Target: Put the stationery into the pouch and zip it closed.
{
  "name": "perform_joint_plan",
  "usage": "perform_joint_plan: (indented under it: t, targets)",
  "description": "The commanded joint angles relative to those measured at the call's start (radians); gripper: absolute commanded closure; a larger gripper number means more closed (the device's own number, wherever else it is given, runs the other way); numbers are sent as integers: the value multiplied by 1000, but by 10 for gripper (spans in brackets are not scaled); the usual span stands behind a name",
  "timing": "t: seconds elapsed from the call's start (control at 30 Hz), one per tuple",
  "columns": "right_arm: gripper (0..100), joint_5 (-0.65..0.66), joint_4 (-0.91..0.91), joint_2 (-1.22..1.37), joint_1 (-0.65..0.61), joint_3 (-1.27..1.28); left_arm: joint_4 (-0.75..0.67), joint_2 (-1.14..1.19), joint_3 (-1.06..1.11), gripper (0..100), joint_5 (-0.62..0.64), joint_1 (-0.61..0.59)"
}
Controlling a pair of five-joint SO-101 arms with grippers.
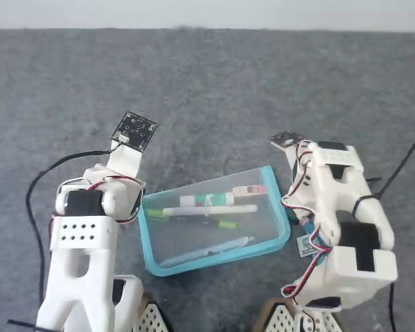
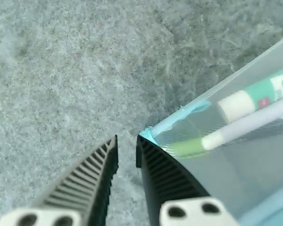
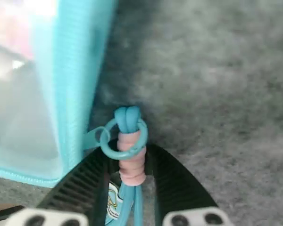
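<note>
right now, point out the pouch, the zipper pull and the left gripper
pouch (image 1: 145, 235): high view, teal border at one short end
zipper pull (image 3: 131, 165): right wrist view, pink bead on its cord
left gripper (image 2: 127, 143): left wrist view, gap between its fingertips

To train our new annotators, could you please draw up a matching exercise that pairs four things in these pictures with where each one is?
Things:
1. pouch
2. zipper pull
3. stationery
4. left claw

Places:
A. between the fingers of the right claw
B. at the pouch's corner, with nothing between its fingers
C. lying on the grey carpet
D. inside the pouch

Pairs: 1-C, 2-A, 3-D, 4-B.
</note>
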Motion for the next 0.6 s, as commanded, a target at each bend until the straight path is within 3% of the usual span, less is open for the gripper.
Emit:
perform_joint_plan:
  t: [0.0, 0.1, 0.23, 0.4, 0.57]
  targets:
    - [991, -12, 1, 36, 35, -3, 3, -6, -39, 938, -3, -2]
    - [991, -18, 28, -13, 88, -54, -3, -6, -44, 938, -2, -2]
    - [991, -63, 199, -203, 111, -239, 3, -6, -107, 938, 5, -2]
    - [991, -110, 424, -381, 36, -537, -3, 2, -205, 938, 100, 6]
    - [991, -192, 545, -357, -22, -864, -5, 3, -292, 938, 166, 9]
